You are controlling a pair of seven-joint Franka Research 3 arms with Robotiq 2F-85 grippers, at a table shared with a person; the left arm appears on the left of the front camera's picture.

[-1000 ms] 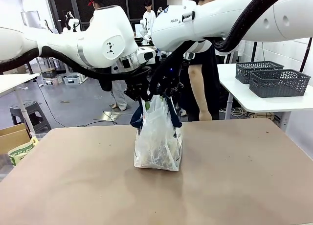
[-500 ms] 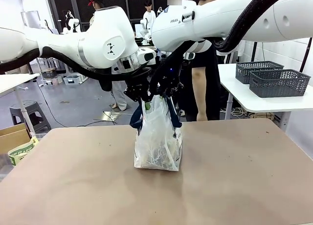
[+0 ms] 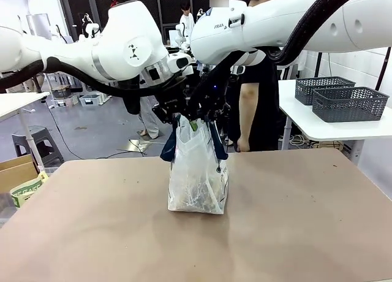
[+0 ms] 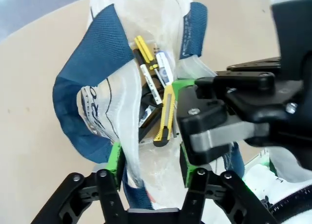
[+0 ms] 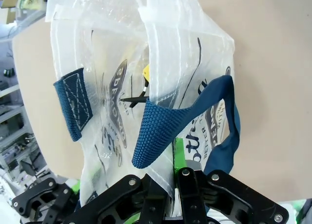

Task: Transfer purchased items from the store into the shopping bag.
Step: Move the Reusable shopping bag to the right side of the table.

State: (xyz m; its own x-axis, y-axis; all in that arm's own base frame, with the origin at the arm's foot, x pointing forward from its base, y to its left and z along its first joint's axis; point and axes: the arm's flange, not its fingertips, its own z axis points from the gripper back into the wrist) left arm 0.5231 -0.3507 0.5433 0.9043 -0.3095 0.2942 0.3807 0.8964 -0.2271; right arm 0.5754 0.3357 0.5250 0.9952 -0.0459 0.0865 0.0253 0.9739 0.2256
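The shopping bag (image 3: 197, 171) stands upright at mid-bench (image 3: 92, 233): one bag, two navy handles (image 5: 161, 124). The right tool (image 5: 168, 160) is clenched on the bag's rim film. The left tool (image 4: 148, 158) stands part open, with the rim film loose between its green pads (image 4: 114, 158). A second ago the left tool was clamped; it has since released and its arm sits higher. Two yellow cutters (image 4: 165, 119) show inside. Two lattice baskets (image 3: 349, 103) rest on a side table (image 3: 306, 125).
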